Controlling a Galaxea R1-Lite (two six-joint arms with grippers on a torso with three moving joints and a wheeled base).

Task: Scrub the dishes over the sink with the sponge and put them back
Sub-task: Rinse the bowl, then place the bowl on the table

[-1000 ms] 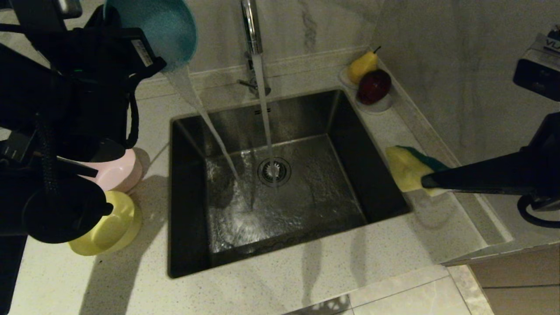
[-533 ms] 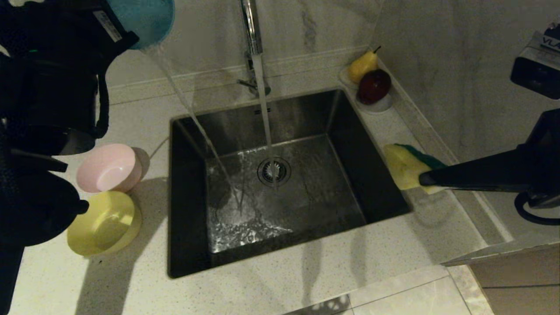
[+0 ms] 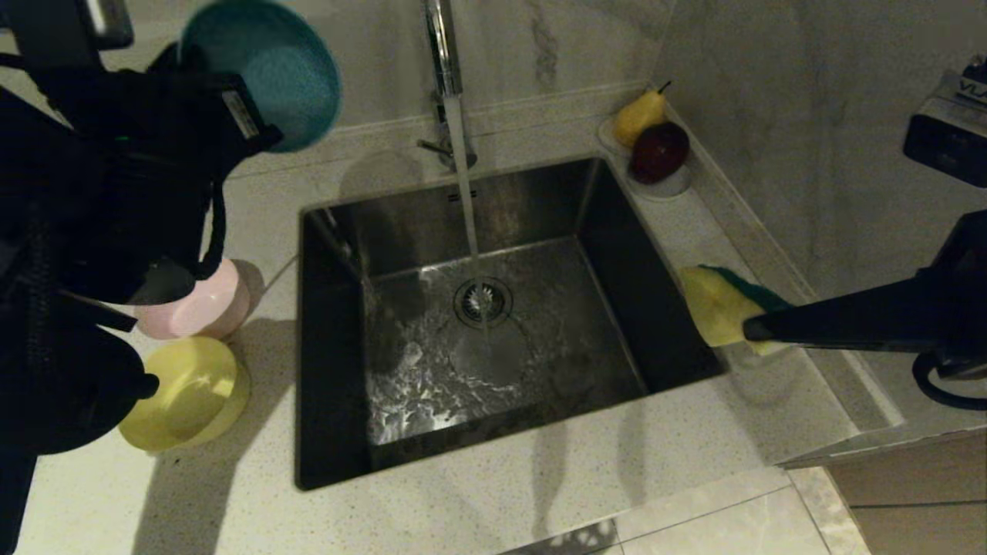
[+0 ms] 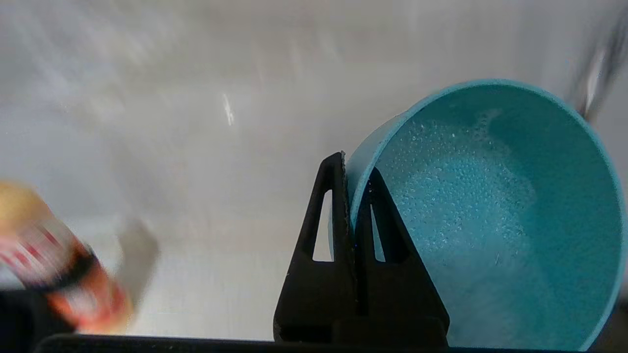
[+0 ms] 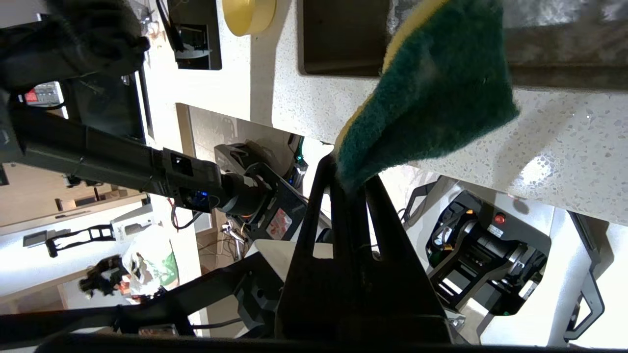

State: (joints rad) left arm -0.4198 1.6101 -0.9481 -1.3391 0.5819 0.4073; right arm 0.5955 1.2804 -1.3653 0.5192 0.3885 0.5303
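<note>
The speckled bench (image 3: 540,478) carries the steel sink (image 3: 617,231), set into it, with water running from the tap (image 3: 441,46) onto the drain strainer (image 3: 483,302). The left end effector (image 4: 354,166) is raised over the bench at the sink's far left corner, closed on the rim of the light blue bowl (image 3: 270,69), which is tilted on its side with a wet inside. The pink bowl (image 3: 208,304) and the yellow bowl (image 3: 193,393) sit touching on the bench left of the sink. The right end effector (image 5: 351,179) hangs over the sink's right edge, clamped on the sponge (image 3: 717,304), yellow face toward the basin. Two saucers with fruit (image 3: 651,139) stand at the far right corner.
</note>
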